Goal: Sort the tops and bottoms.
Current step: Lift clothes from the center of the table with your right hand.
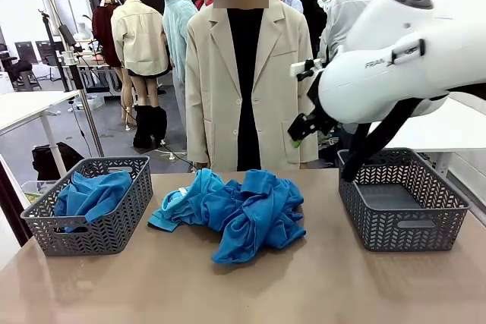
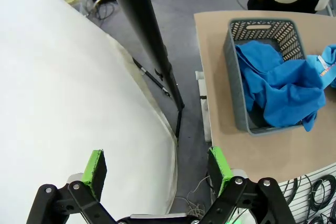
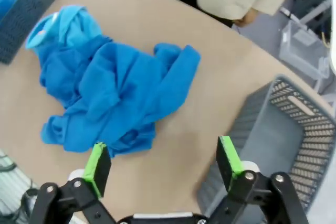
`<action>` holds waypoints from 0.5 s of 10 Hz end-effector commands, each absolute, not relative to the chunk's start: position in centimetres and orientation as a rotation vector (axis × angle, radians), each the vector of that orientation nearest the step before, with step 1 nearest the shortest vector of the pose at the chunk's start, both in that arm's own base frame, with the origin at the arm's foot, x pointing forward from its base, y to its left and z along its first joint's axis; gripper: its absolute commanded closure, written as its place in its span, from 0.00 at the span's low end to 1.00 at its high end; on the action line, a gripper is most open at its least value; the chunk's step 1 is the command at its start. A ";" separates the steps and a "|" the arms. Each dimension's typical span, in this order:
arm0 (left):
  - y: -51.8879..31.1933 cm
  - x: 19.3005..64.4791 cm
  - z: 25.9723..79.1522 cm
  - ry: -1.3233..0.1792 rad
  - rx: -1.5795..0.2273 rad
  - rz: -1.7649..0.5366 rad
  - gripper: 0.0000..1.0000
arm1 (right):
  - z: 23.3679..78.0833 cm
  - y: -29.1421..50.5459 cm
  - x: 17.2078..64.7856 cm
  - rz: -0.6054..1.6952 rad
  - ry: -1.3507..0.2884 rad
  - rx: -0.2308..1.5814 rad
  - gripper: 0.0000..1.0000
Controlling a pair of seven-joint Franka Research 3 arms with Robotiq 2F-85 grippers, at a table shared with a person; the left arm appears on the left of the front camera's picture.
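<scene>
Front: tops (image 1: 235,214) heaped on the worktop (image 1: 304,286), below-left of the right fingers (image 1: 298,136).
Left wrist: left fingers (image 2: 95,166) spread wide, empty; a blue top (image 2: 278,87) in a basket (image 2: 233,85) beyond, rightward.
Right wrist: right fingers (image 3: 97,162) spread wide, empty; tops (image 3: 110,93) just beyond them, leftward.

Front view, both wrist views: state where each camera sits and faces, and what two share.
Front view: robot's side, facing the person across the table; right arm shows.
Left wrist view: beyond the table's end, looking down at the left basket; open left gripper.
Right wrist view: above the pile of tops; open right gripper.
Shared: front and right wrist see the pile.
</scene>
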State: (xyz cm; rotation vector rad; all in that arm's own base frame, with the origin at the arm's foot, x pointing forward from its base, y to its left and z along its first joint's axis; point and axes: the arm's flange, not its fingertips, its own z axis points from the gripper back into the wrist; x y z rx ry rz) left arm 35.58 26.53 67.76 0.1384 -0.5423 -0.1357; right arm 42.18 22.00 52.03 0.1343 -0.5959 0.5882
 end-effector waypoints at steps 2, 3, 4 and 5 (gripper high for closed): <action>26.4 35.6 67.8 -0.544 0.136 -0.126 0.00 | 49.5 26.5 42.5 0.655 -0.518 0.069 0.00; 26.4 35.6 67.8 -0.544 0.136 -0.126 0.00 | 48.4 28.3 42.4 0.669 -0.495 0.052 0.00; 26.4 35.6 67.8 -0.544 0.136 -0.126 0.00 | 47.2 29.8 42.2 0.691 -0.464 0.030 0.00; 26.4 35.6 67.8 -0.544 0.136 -0.126 0.00 | 45.9 30.5 42.1 0.690 -0.433 0.026 0.00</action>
